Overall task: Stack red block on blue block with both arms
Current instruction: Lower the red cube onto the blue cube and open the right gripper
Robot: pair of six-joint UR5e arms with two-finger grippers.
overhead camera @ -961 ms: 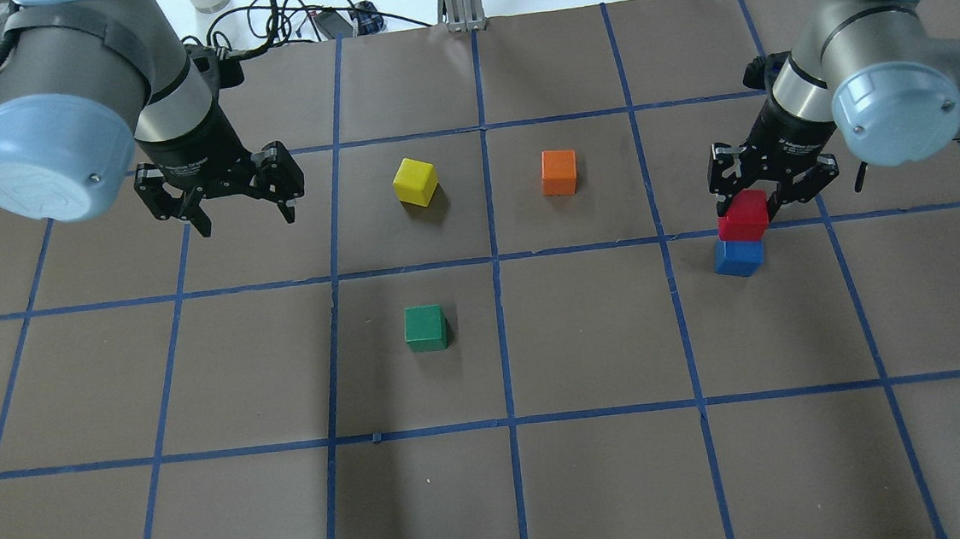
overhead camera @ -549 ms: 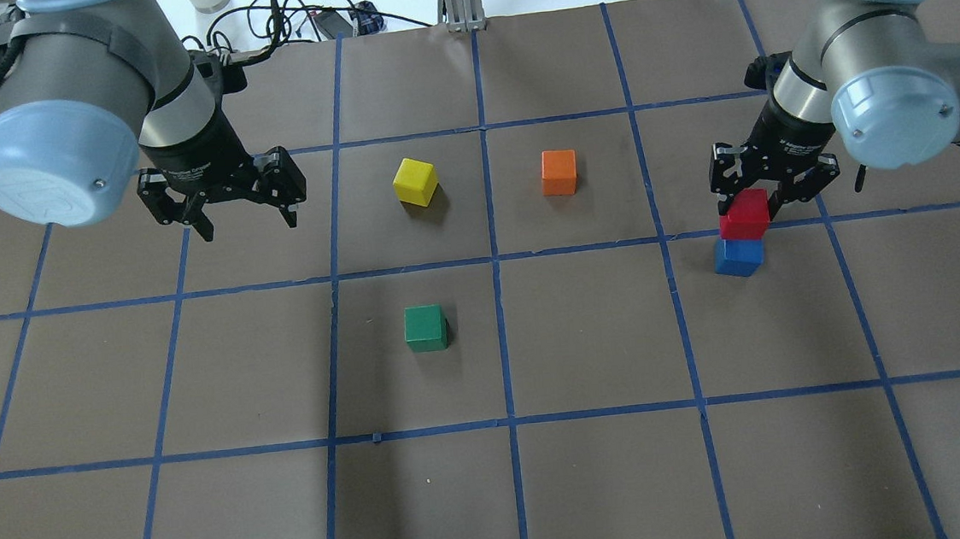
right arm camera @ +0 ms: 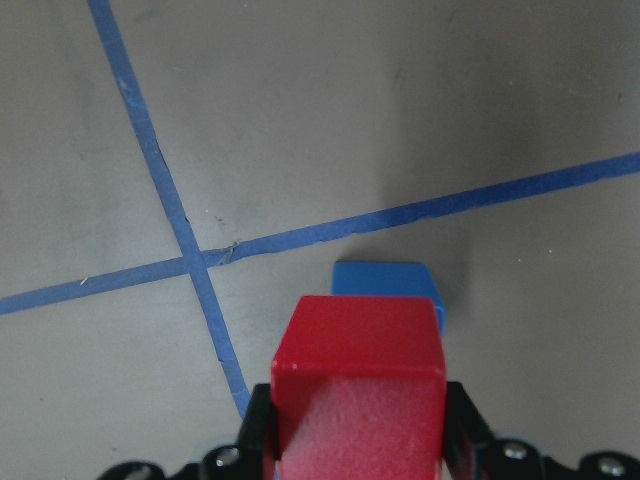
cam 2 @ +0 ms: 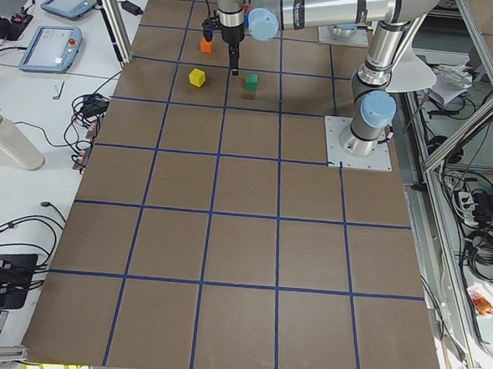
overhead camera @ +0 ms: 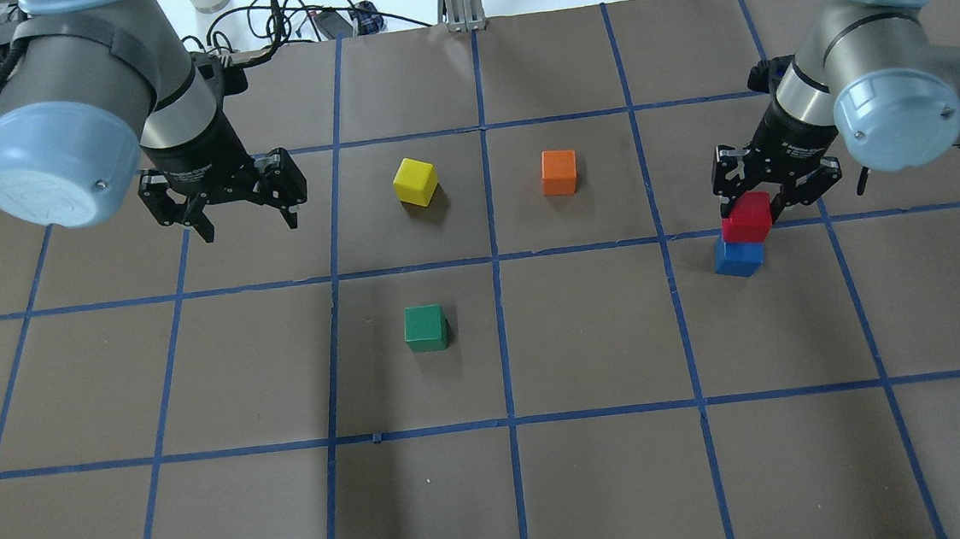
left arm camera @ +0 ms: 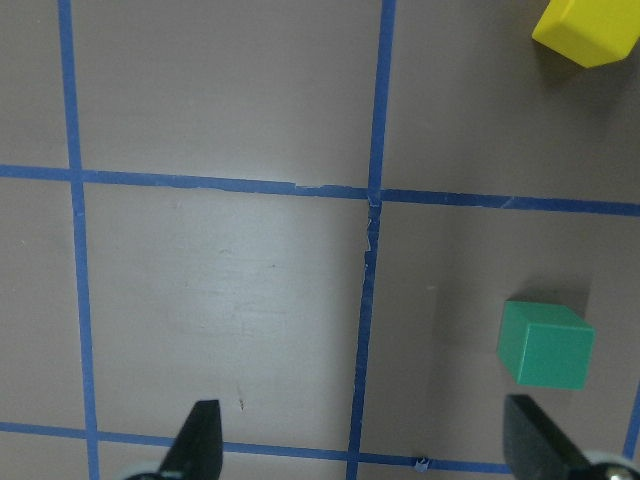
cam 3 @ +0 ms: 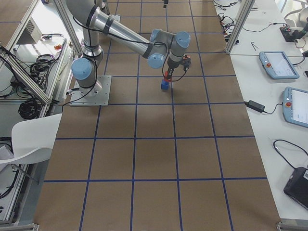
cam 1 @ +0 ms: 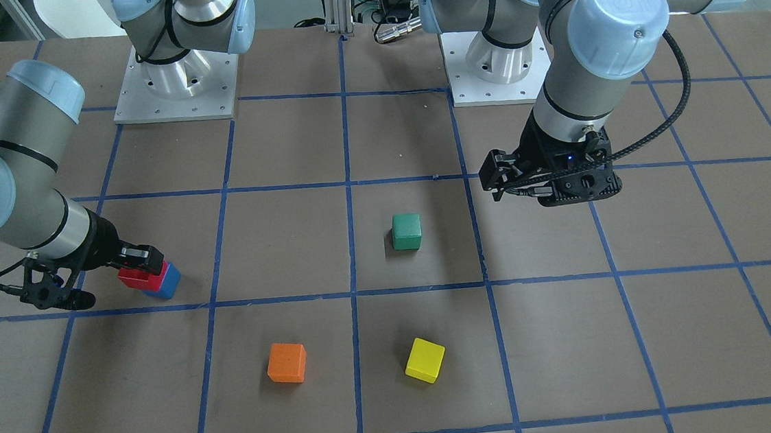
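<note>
My right gripper (overhead camera: 749,207) is shut on the red block (overhead camera: 746,217) and holds it over the blue block (overhead camera: 738,256), which sits on the table at the right. In the right wrist view the red block (right arm camera: 358,385) sits between the fingers and covers the near part of the blue block (right arm camera: 385,282). I cannot tell if the two touch. In the front view the red block (cam 1: 133,277) overlaps the blue block (cam 1: 165,284). My left gripper (overhead camera: 240,220) is open and empty above the table at the left.
A yellow cube (overhead camera: 415,180) and an orange cube (overhead camera: 559,172) sit at mid-table, and a green cube (overhead camera: 425,328) nearer the robot. The left wrist view shows the green cube (left arm camera: 545,343) to the right of the open fingers. Blue tape lines grid the brown table (overhead camera: 588,338).
The left arm has barely moved, its gripper still open. The right gripper with the red block has barely shifted over the blue block.
</note>
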